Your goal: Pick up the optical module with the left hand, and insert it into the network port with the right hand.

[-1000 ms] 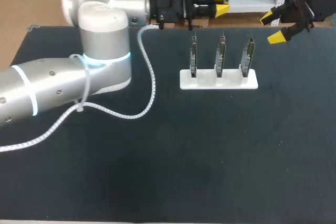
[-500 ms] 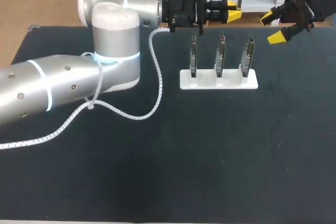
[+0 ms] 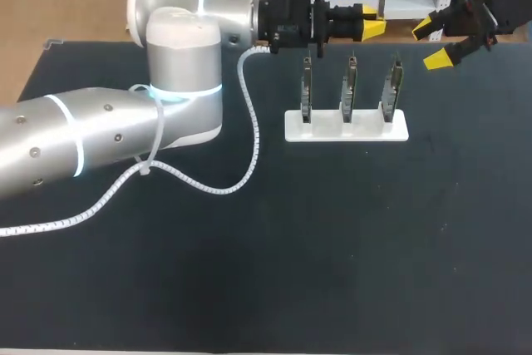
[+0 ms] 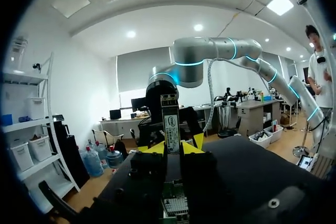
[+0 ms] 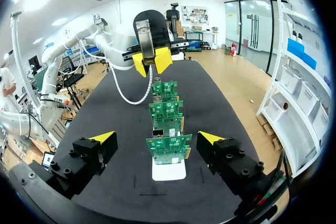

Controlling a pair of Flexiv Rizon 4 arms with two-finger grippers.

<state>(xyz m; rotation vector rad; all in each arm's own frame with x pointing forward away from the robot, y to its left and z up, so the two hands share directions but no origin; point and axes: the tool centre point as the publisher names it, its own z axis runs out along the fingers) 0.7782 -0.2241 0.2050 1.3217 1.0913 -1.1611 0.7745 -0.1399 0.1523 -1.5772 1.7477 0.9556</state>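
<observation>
My left hand (image 3: pixel 371 27): fingers closed on the optical module (image 4: pixel 170 124), above the far side of the white rack (image 3: pixel 347 126) of three circuit boards (image 3: pixel 350 87). My right hand (image 3: pixel 434 42): fingers wide apart, holding nothing, beyond the rack's right end, over the counter (image 3: pixel 332 247).

The left arm (image 3: pixel 100 126) is built of thick, rounded silver-grey tubes. It has a white domed cap (image 3: pixel 174 29) on one joint, thin glowing cyan-white rings (image 3: pixel 170 93) at the joints, and small dark screws (image 3: pixel 108 109) dotted along its link. A white spiral-wrapped cable (image 3: pixel 253 122) runs off it from the wrist. The left gripper (image 3: pixel 370 22) is a black, blocky assembly ending in bright yellow wedge tips. The right gripper (image 3: pixel 434 42) is likewise black with yellow tips, and its chunky finger blocks (image 5: pixel 86 156) carry what look like recessed bolt heads.
</observation>
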